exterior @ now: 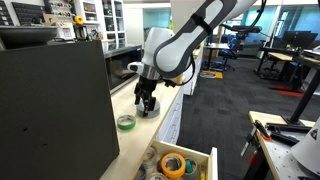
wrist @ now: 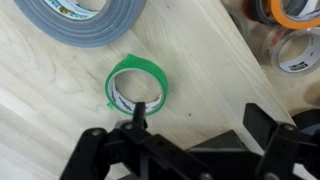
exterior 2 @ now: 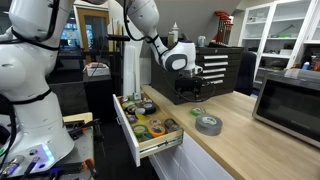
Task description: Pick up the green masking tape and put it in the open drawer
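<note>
Tool [wrist: 177, 135]: open, the two dark fingers spread wide along the bottom edge of the wrist view, nothing between them. Bare wood shows under the gap.

Green masking tape [wrist: 138, 67]: flat on the table [wrist: 60, 110], just above the tool and a little left of centre in the wrist frame. Sits ahead of the fingers, not between them. A short dark part of the tool overlaps the roll's lower edge in this view; they do not touch.

In an exterior view the tool [exterior: 147, 106] hangs at mid-frame, fingers pointing down, low over the table, with the green masking tape [exterior: 126, 122] just to its lower left. The fingertips do not touch the wood.

Grey duct tape [wrist: 70, 25]: larger roll, lying flat, upper left of the wrist frame, near the green roll but apart from it. In an exterior view the grey duct tape [exterior 2: 208, 124] lies right of centre, with the green masking tape [exterior 2: 197, 111] just above and left of it.

Drawer [exterior 2: 127, 130]: pulled open, left of centre, holding a clutter of tape rolls. An orange roll [exterior: 172, 165] shows in it at the bottom of an exterior view.

Microwave [exterior 2: 290, 100]: right edge of the frame, on the table, well apart from the tapes.
</note>
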Available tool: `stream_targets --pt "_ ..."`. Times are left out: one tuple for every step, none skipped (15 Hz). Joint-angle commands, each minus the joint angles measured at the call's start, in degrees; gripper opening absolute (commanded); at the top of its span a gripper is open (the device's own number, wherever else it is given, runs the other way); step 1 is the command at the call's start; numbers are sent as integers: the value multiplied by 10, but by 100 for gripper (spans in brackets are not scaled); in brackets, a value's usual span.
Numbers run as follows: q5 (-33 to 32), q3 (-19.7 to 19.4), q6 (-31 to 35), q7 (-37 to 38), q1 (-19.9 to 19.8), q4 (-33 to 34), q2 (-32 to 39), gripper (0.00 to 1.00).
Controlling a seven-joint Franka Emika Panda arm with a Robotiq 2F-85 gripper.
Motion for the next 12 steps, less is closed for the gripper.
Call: stream_targets --pt "-20 29 24 -65 -32 30 42 100" --pt "-27 31 25 -83 -35 37 50 100" --pt "-34 34 24 -101 -39 45 58 100" --pt "-36 41 24 -120 -46 53 66 100" --pt "-42 43 25 -139 -49 61 73 100" --pt "-44 50 22 -164 -55 69 79 100" --pt "-47 56 20 -191 -62 77 86 100" --pt "-47 63 16 -218 -70 87 93 100" --pt "-46 71 11 -248 -78 95 101 100" --pt "-42 77 7 -271 -84 104 108 100" --pt "-40 79 4 -286 -86 110 116 100" --pt "-38 79 4 -295 -85 116 123 100"
